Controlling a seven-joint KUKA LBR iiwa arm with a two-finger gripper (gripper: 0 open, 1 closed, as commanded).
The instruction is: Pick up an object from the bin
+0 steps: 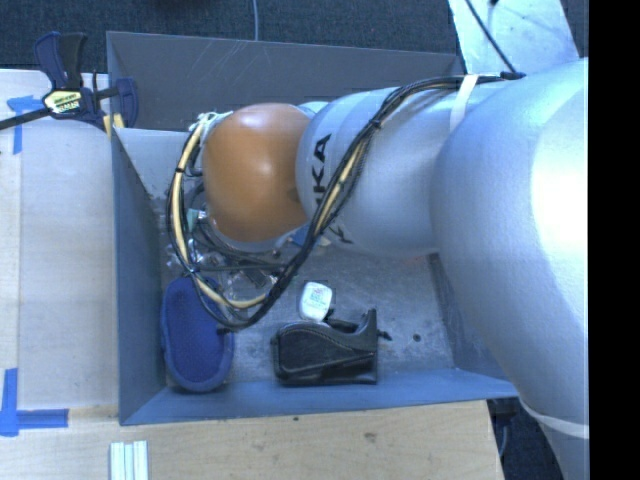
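Blue oval pad (195, 346) lies just beside the gripper (228, 273), whose grip cannot be told; white tag (315, 299) and black holder (326, 354) nearby.

Black holder (325, 356), white tag (315, 300), blue pouch (195, 343)

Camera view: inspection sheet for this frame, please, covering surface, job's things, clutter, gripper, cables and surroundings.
Surface: grey metal bin, floor bare and speckled on the right.
Job's things: blue oval pad in the near left corner; black wedge-shaped thing along the front wall; small white block just behind it.
Clutter: nothing seen.
Gripper: gripper low in the bin's left part, under the orange wrist cover, close above the blue oval pad; grip cannot be judged.
Cables: yellow and black cables run along the arm and loop below the wrist.
Surroundings: dark floor beyond the far wall.
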